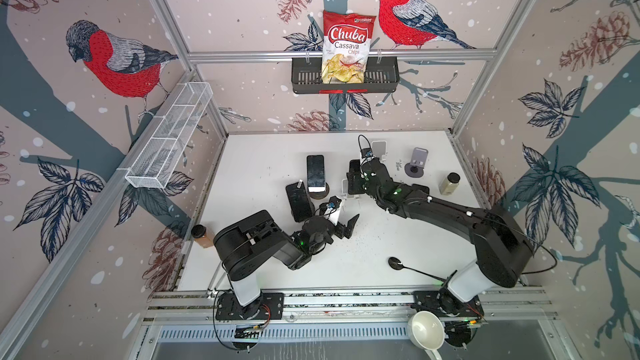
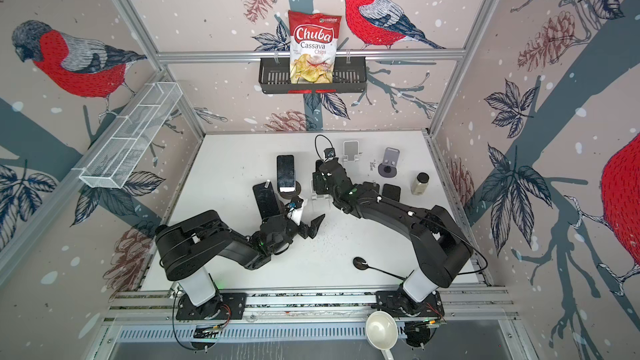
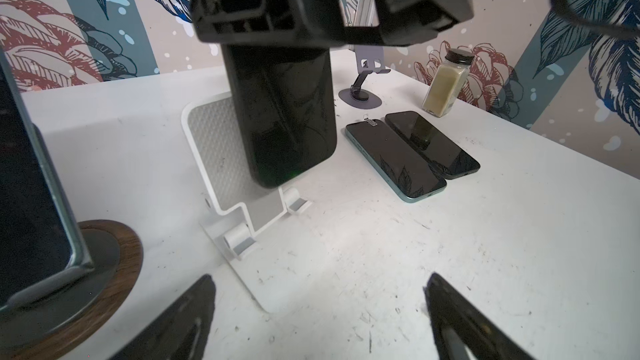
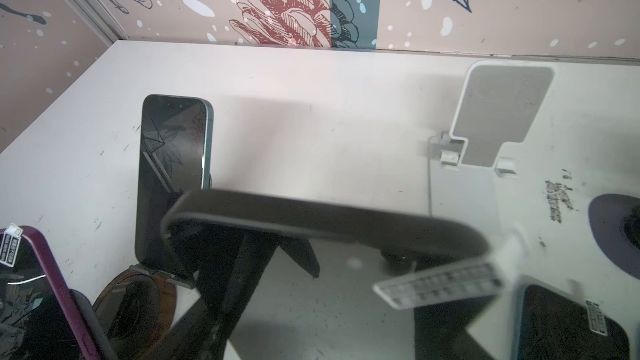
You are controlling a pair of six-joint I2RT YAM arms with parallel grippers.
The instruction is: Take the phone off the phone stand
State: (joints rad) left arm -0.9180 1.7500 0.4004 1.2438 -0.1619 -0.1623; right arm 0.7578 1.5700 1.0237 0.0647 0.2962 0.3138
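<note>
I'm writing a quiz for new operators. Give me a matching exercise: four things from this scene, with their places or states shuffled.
Things:
A. Chuba chips bag
B. black phone
C. black spoon
D. left gripper

Places or states:
1. open, holding nothing
2. lying on the table
3. standing in the black wall basket
4. held by the right gripper over the white phone stand

Pairs: A-3, B-4, C-2, D-1
</note>
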